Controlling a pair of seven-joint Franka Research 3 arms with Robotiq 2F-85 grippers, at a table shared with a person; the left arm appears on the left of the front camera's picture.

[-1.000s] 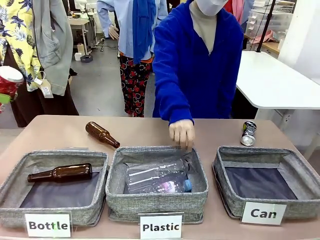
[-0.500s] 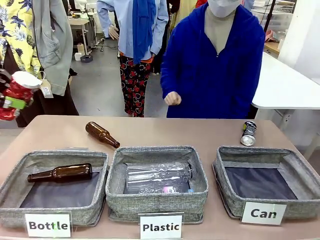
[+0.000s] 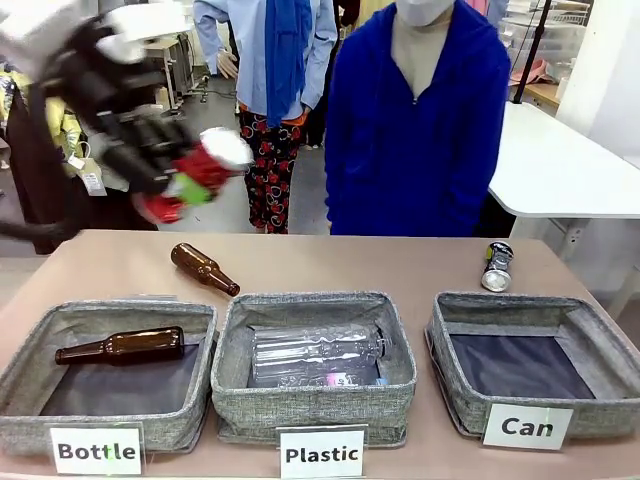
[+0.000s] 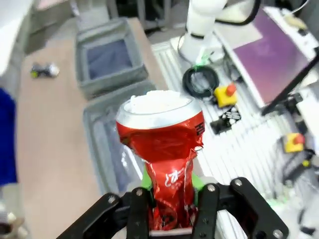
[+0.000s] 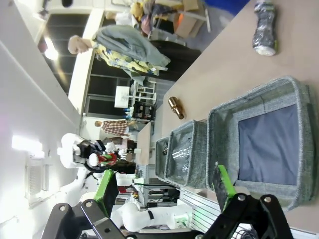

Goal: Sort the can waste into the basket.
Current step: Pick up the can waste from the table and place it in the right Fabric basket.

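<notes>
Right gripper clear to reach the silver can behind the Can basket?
Probably yes: the right gripper is open and empty, and the silver can lies alone on the table just behind the Can basket, nothing over it.

You are looking at a robotics lab. On the tan table (image 3: 300,262) before you sit three grey fabric bins (image 3: 312,300) with printed labels (image 3: 322,455). On your side, a white robot arm base (image 4: 201,30) stands beside coiled black cable (image 4: 199,79) and a yellow box with a red stop button (image 4: 227,93). Across from you are a white workbench (image 3: 560,165) and stacked plastic drawers (image 3: 542,42).
</notes>
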